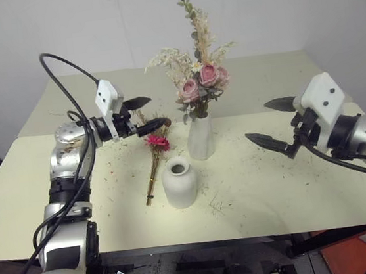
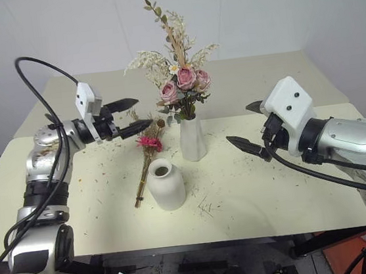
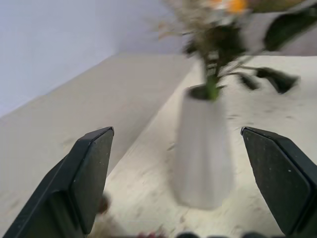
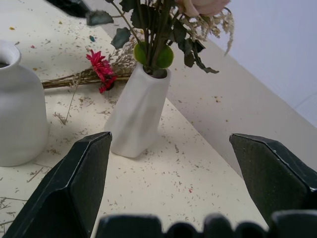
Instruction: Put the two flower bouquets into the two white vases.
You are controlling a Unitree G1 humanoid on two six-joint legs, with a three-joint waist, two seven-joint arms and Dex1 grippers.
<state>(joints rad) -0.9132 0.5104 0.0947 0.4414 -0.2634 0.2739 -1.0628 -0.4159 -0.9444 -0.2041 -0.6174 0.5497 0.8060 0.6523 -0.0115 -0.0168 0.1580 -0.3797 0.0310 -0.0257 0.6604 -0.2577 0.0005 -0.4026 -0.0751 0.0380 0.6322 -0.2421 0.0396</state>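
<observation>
On the desk (image 1: 256,201), half of the task is seen done: the rose bunch (image 1: 197,76) is stood in the tall vase (image 1: 200,137). The round vase (image 1: 179,183) is left empty, and the pink daisy bunch (image 1: 154,163) is laid flat just beside it. The left tool (image 1: 146,113) and right tool (image 1: 273,124) are spread, nothing held.

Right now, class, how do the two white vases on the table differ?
The tall vase is slim and tapered; the short vase is round-bodied with a narrow neck. The tall vase holds the pink rose bouquet; the short vase stands empty, beside the magenta bouquet lying on the table. Both are matte white and upright.
</observation>
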